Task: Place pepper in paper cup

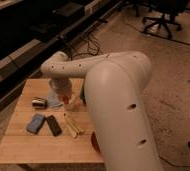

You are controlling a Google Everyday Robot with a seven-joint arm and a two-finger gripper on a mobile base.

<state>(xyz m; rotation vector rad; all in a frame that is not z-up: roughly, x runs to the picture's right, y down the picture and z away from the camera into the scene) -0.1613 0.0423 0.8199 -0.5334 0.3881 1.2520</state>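
One bulky white arm [115, 105] fills most of the view, sweeping from the lower right up and over to the far middle of the wooden counter [23, 145], where its wrist turns downward. The gripper [64, 96] hangs at the end of that wrist, low over the counter's far half, and a small red-orange thing, which I take for the pepper [66, 99], shows right at its tip; it looks held there, though whether the gripper is pinching it or merely hovering against it cannot be told. The paper cup [71, 103] sits just beside and slightly toward the near right of the gripper, a pale shape partly masked by the arm (its rim is hard to trace). So the move ahead seems to turn on a short shift toward the near right and down, with the pepper pointing roughly downward so that it drops in end first. Left of the gripper lie a flat grey-blue cloth [53, 101] and a small shiny metal can [38, 103]; nearer the front edge lie a blue sponge [36, 123], a dark flat bar [53, 125] and a pale stick-like item [73, 125].
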